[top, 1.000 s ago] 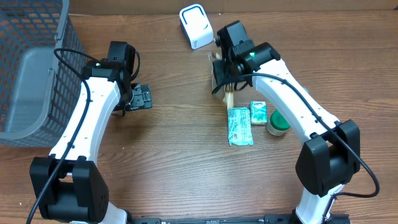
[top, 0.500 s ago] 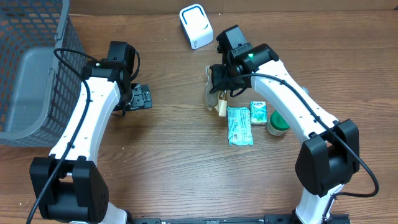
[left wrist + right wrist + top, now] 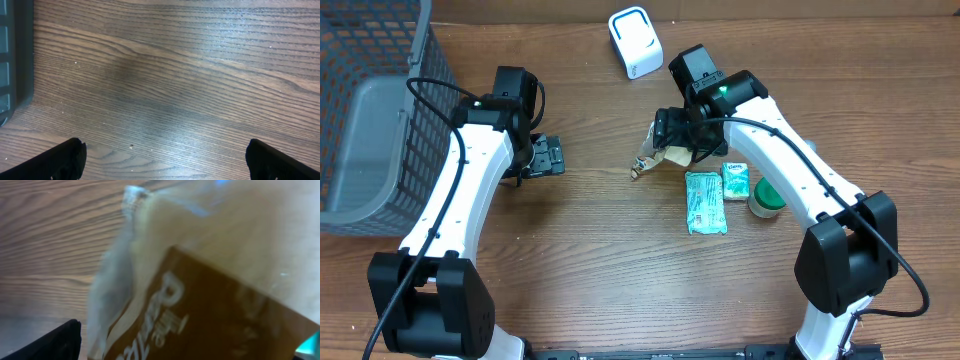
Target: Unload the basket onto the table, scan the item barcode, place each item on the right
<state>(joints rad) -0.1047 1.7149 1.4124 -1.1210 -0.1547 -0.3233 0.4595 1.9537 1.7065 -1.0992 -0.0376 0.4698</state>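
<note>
**Packet Released Short of the Scanner, Both Tools Spread**

At the far left, a grey basket [image 3: 365,120] is sitting on the wooden table [image 3: 600,280]. I judge that it is waiting to take scanned goods.

Next to it, the left gripper [image 3: 546,157] is hovering over bare wood. Its fingers are standing wide apart with nothing between them. It is parked well away from the goods, probably so that the other arm is getting free room to work.

Toward the middle, the white scanner [image 3: 635,42] is sitting near the back edge. The task's thing, a clear packet [image 3: 653,155] with a brown card inside, is falling tilted from the opening right gripper. It is in front of the scanner and apart from it.

The right gripper [image 3: 670,138] is hanging directly over the packet. In the wrist view the blurred packet is filling the frame. One dark finger [image 3: 52,341] is showing far out in the corner, just clear of the wrapper's edge. The other finger is hidden. From this the jaws appear to be apart and not clamping the packet.

The barcode is not showing in any view, so the scan looks not yet done.

At the right, a blue-green pouch [image 3: 706,203], a small green box [image 3: 735,179] and a green-lidded jar [image 3: 767,198] are lying close together, seemingly queued for scanning.
</note>
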